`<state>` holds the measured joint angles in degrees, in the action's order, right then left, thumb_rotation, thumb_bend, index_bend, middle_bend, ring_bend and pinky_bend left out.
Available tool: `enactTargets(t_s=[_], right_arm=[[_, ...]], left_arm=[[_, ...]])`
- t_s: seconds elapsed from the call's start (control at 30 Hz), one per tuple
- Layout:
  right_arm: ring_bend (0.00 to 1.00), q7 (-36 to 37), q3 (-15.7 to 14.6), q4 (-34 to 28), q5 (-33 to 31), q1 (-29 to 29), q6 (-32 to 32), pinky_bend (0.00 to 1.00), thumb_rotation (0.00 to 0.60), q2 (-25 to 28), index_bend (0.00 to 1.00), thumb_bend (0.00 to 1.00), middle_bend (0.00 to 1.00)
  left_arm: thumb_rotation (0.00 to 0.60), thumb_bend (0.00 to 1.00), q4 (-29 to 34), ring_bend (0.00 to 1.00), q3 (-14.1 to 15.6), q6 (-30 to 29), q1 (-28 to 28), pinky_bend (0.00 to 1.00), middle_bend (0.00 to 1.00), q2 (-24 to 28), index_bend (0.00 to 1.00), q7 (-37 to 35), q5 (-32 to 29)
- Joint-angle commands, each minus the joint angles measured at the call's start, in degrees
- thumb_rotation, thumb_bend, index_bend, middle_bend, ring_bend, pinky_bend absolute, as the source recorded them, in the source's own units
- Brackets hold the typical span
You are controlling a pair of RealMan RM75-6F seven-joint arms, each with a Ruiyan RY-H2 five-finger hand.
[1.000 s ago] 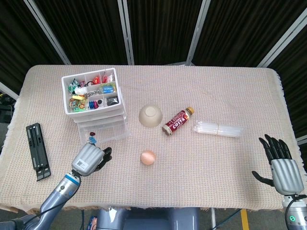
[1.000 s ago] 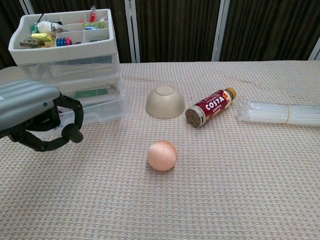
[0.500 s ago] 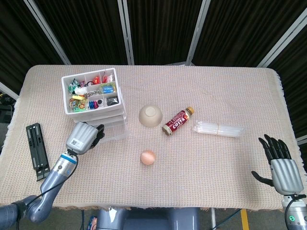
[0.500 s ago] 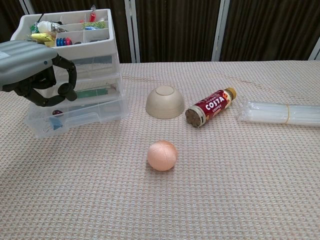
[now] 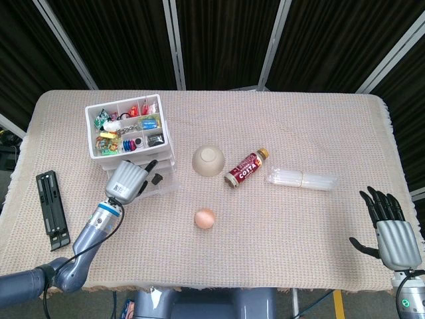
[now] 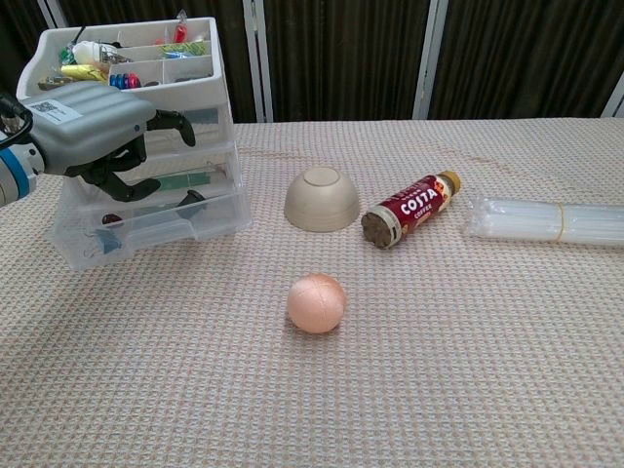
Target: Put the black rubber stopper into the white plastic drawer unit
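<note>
The white plastic drawer unit (image 5: 139, 171) (image 6: 210, 146) stands at the table's left, its top tray full of small items and its bottom drawer (image 6: 146, 226) pulled out. My left hand (image 5: 128, 180) (image 6: 97, 135) hovers over that open drawer with its fingers spread. A small black piece, apparently the rubber stopper (image 5: 157, 178) (image 6: 192, 198), sits in the drawer just beyond the fingertips, apart from them. My right hand (image 5: 390, 227) hovers over the table's front right corner, fingers apart and empty; the chest view does not show it.
An upturned beige bowl (image 5: 208, 160) (image 6: 319, 198), a Costa bottle (image 5: 243, 169) on its side and a pink ball (image 5: 205, 217) (image 6: 315, 301) lie mid-table. A clear packet of tubes (image 5: 302, 178) lies to the right. A black rack (image 5: 52, 209) sits at the far left.
My left hand moved from the table's front to the open bottom drawer and uncurled its fingers. The black piece now shows in the drawer. The right hand stayed still.
</note>
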<state>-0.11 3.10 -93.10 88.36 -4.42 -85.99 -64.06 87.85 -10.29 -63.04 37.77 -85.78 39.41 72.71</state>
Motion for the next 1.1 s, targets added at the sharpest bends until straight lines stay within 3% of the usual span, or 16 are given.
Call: enactTargets(t_s=[0.03,0.17,0.27,0.37,0.47,0.57,0.6,0.77,1.1], right_arm=[[0.00,0.00,0.00,0.01,0.10,0.00,-0.08,0.00,0.600,0.02,0.07,0.06,0.00],[0.00,-0.10,-0.01,-0.01,0.02,0.04,-0.07,0.00,0.600,0.01,0.07,0.07,0.00],[0.00,-0.22,0.04,0.01,-0.10,0.05,-0.06,0.00,0.600,-0.02,0.07,0.06,0.00],[0.00,-0.41,0.05,-0.03,-0.18,0.06,-0.01,0.00,0.600,-0.07,0.07,0.07,0.00],[0.00,-0.57,0.07,-0.06,-0.13,0.05,-0.07,0.00,0.600,-0.14,0.07,0.06,0.00],[0.00,-0.74,0.11,-0.17,-0.20,0.04,-0.05,0.00,0.600,-0.25,0.07,0.07,0.00],[0.00,-0.80,0.12,-0.17,-0.20,0.05,-0.08,0.00,0.600,-0.28,0.07,0.07,0.00],[0.00,-0.94,0.22,-0.14,-0.24,0.09,-0.27,0.00,0.600,-0.42,0.07,0.06,0.00],[0.00,-0.42,0.26,-0.23,-0.48,0.10,-0.07,0.00,0.600,-0.27,0.07,0.06,0.00]], left_arm=[[0.600,0.41,0.64,0.82,0.72,-1.06,-0.58,0.67,0.90,0.57,0.21,-0.55,0.89],[0.600,0.41,2.00,0.73,1.92,-3.11,-1.87,0.59,0.79,2.08,0.20,-2.15,2.95],[0.600,0.41,3.27,0.57,3.82,-5.14,-3.61,0.47,0.59,3.64,0.20,-4.00,5.38],[0.600,0.43,4.45,0.44,7.78,-6.76,-5.71,0.41,0.42,6.49,0.21,-6.82,10.11],[0.600,0.62,3.60,0.38,12.03,-7.34,-6.40,0.37,0.33,9.30,0.21,-7.29,16.46],[0.600,0.95,0.53,0.29,16.21,-7.81,-6.04,0.28,0.25,11.81,0.23,-5.94,24.70],[0.600,0.99,-0.04,0.27,16.97,-7.74,-5.89,0.25,0.23,12.21,0.23,-5.86,26.17],[0.600,1.00,-1.36,0.09,20.60,-4.11,-4.02,0.16,0.12,14.65,0.24,-2.80,32.72],[0.600,1.00,0.33,0.02,23.06,6.87,0.47,0.12,0.06,16.64,0.24,3.35,37.71]])
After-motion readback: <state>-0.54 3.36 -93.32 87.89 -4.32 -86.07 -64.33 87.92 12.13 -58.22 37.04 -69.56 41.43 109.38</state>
